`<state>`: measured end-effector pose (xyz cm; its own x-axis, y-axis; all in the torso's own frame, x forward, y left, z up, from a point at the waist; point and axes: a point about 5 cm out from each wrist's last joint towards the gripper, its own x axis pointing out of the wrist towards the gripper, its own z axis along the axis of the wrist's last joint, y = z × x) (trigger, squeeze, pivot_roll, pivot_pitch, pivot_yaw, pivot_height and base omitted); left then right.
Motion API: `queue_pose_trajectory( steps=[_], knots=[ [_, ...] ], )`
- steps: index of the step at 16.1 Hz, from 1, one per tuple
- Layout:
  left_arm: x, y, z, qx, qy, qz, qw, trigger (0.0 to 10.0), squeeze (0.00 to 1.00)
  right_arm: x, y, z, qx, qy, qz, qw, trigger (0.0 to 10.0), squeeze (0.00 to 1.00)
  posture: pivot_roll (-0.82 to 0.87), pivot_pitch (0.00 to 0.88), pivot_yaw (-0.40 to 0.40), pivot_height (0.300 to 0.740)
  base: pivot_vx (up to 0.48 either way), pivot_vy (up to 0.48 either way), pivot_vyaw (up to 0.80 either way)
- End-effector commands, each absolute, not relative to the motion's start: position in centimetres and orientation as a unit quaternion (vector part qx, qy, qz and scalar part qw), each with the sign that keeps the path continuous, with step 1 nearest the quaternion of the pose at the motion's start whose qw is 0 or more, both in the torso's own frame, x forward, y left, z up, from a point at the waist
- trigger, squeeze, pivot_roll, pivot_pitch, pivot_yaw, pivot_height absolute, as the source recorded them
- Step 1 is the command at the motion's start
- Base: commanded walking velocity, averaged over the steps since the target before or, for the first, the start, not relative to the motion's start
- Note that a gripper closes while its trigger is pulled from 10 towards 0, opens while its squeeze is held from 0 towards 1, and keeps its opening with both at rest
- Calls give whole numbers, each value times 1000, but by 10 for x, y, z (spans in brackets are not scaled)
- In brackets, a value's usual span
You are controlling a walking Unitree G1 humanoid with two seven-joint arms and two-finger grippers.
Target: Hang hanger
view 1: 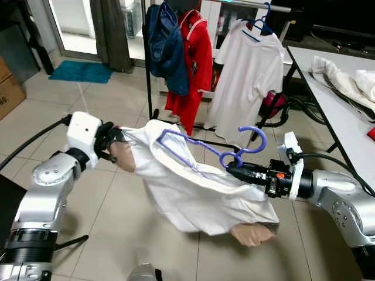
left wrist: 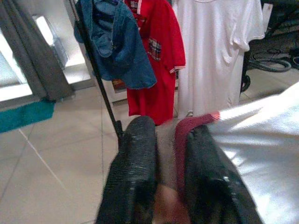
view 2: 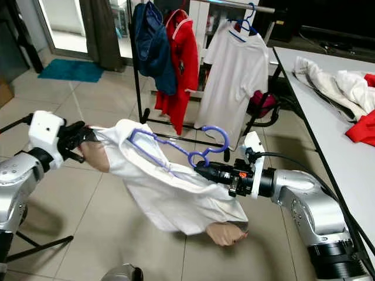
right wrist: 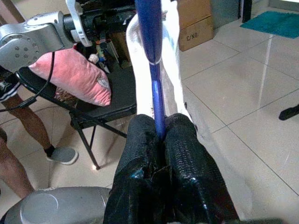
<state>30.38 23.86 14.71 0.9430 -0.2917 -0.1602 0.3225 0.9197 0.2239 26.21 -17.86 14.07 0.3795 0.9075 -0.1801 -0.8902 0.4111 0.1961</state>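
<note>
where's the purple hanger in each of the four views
Left eye view: purple hanger at centre, hook raised above the right gripper, which is shut on its neck.
Right eye view: centre, a little further left.
Left wrist view: no hanger can be made out here.
Right wrist view: a blue-purple bar running up from between the black fingers.
Shared landmark: the white shirt it carries, with the left gripper open around the sleeve.

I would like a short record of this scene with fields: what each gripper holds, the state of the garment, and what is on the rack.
left gripper: open around sleeve of the white shirt
right gripper: shut on the purple hanger below its hook
shirt state: stretched between both grippers above the floor, hanger inside the collar
clothes rack: holds blue garment, red garment, white T-shirt
</note>
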Motion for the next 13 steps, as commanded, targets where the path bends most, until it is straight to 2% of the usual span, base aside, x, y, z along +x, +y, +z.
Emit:
queue_pose_trajectory(
  steps=[1,4,8,9,12,13],
  knots=[
    [302,237,149,112,61,-163,978,10000,1000,264,-182,149,33,112,536,836,10000,0,52,0,-44,740,0,0,0],
    [301,236,146,108,68,-174,976,10000,1000,264,-181,148,35,112,529,840,10000,0,60,0,-41,740,0,0,0],
    [304,236,150,126,62,-166,976,10000,988,273,-181,144,24,109,475,873,10000,0,63,0,-44,740,0,0,0],
    [305,235,151,120,57,-164,978,10000,0,272,-179,144,27,107,473,874,10000,0,64,0,-44,740,0,0,0],
    [309,244,149,76,63,-127,987,10000,0,266,-173,142,37,108,491,863,10000,0,61,0,-40,740,0,0,0],
    [310,249,148,54,79,-115,989,10000,1000,265,-174,142,34,110,494,862,10000,0,61,0,-40,740,0,0,0]
  ],
)
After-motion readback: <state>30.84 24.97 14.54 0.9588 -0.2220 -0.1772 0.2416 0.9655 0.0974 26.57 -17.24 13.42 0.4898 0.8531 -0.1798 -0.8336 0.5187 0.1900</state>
